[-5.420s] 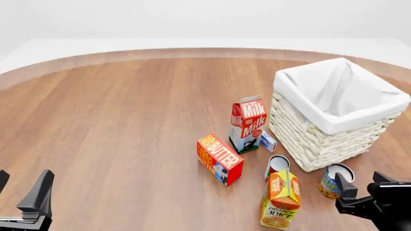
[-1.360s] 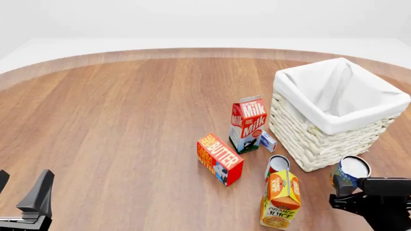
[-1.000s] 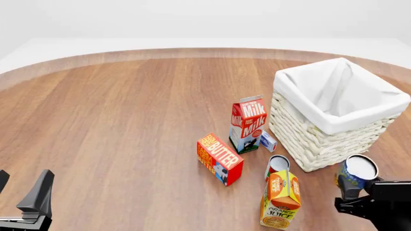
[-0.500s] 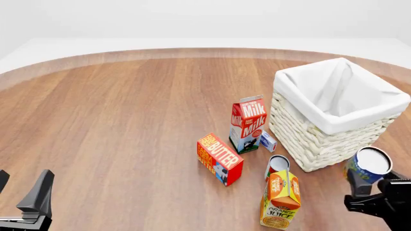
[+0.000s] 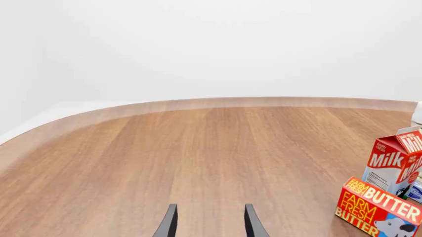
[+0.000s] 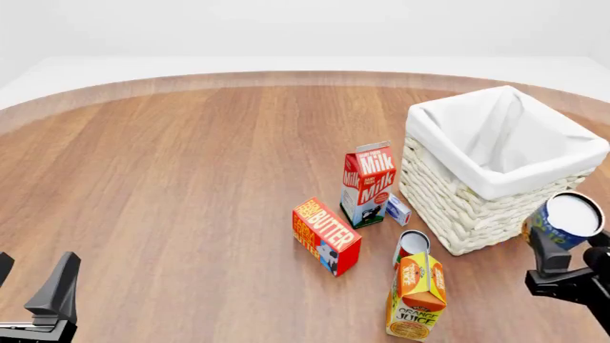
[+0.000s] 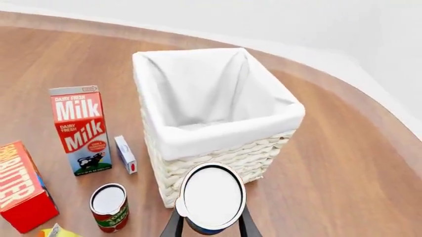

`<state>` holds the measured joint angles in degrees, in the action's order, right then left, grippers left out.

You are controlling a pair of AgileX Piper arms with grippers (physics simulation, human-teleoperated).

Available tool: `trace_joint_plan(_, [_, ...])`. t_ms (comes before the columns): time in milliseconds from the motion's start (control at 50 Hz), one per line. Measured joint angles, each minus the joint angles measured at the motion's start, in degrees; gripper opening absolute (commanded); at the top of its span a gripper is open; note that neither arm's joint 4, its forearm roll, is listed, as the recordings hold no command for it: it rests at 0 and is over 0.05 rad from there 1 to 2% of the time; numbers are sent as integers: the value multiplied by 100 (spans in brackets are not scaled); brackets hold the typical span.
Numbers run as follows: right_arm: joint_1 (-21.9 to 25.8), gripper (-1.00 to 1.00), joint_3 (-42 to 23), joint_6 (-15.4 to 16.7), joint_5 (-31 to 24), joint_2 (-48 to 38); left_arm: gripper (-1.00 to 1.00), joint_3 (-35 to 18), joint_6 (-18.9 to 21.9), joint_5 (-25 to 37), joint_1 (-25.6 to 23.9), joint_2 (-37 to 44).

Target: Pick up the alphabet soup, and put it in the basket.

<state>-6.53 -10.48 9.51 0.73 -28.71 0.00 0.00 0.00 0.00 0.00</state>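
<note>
My right gripper (image 6: 562, 243) is shut on the alphabet soup (image 6: 567, 219), a blue and yellow can with a whitish flat end. It holds the can in the air at the near right corner of the basket (image 6: 476, 211), about level with its rim. In the right wrist view the can's flat end (image 7: 212, 196) sits between my fingers, in front of the basket (image 7: 218, 131), whose white lining holds nothing. My left gripper (image 6: 33, 289) is open and empty at the near left of the table, and its fingertips (image 5: 170, 224) show in the left wrist view.
A milk carton (image 6: 367, 182), a small white box (image 6: 398, 209), a butter box (image 6: 326, 236), a red and white can (image 6: 412, 246) and an orange juice carton (image 6: 416, 296) stand left of the basket. The wrist views show the milk (image 7: 80, 128), the red can (image 7: 109, 206) and the butter (image 5: 376, 207).
My right gripper has lifted the soup can off the table and carried it up and to the right, to the height of the basket's rim. The left arm has not moved.
</note>
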Motion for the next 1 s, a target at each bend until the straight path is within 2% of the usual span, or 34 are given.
trace_joint_plan(740, [11, -100, -795, 117, -96, -163, 100, 0, 0, 0, 0, 0])
trace_joint_plan(1000, [49, -100, -1066, 271, -134, -268, 100, 0, 0, 0, 0, 0])
